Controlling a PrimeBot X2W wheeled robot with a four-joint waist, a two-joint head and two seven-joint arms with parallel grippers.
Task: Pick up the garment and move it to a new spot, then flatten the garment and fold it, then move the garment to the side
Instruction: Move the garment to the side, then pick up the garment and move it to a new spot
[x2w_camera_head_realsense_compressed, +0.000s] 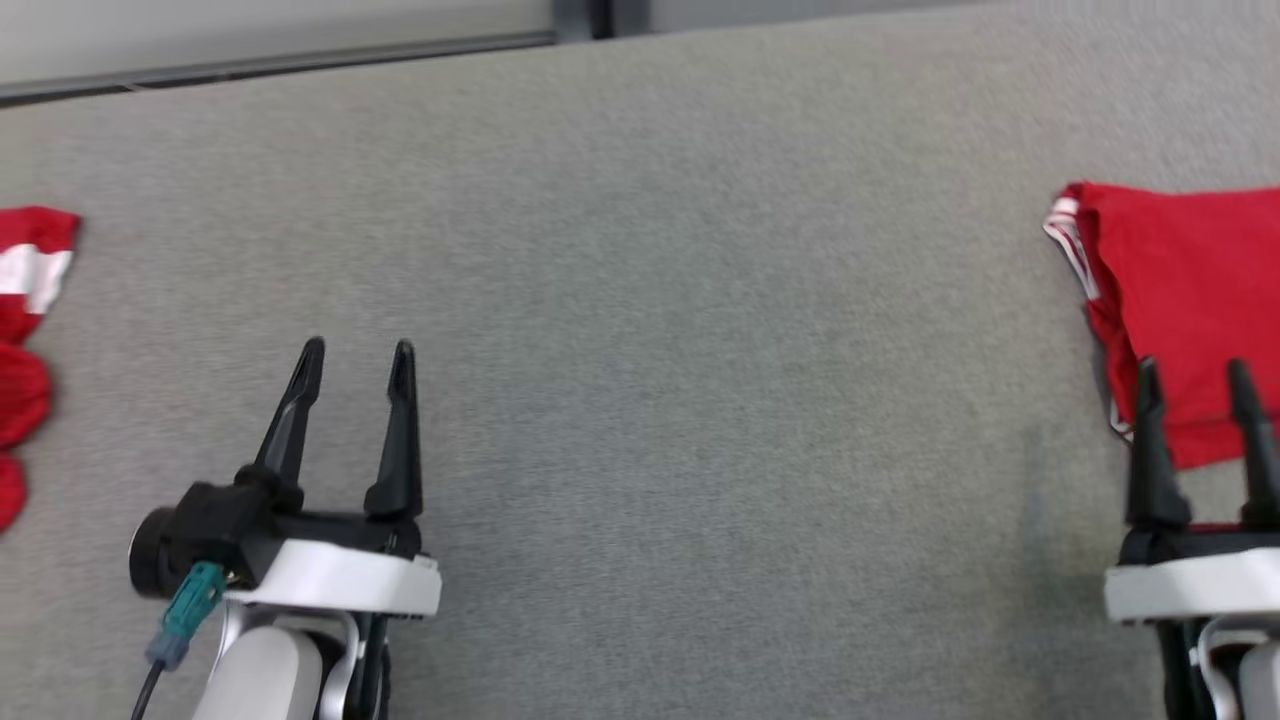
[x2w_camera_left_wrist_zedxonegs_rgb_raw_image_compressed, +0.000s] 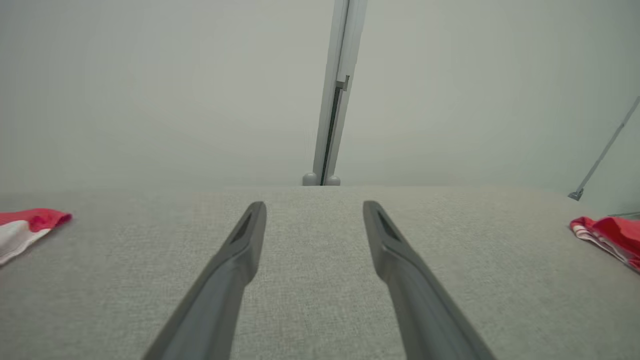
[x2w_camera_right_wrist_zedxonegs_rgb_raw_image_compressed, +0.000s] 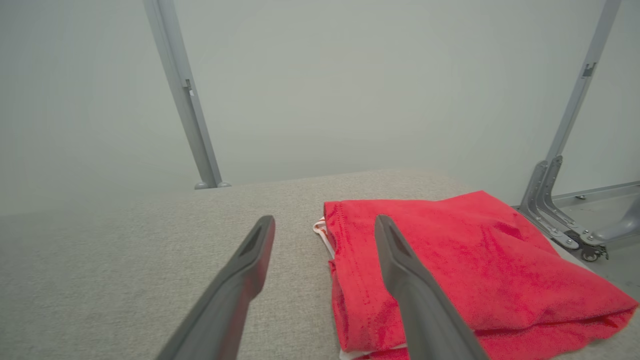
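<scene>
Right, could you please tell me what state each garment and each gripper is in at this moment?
folded red garment: folded flat, lying on the right of the table, not gripped.
second red garment: bunched up at the far left, partly out of frame.
left gripper: jaws open, empty, over bare table.
right gripper: jaws open, empty, at the folded garment's near edge.

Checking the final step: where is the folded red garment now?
Head view: the folded red garment lies far right on the grey surface, by the open right gripper.
</scene>
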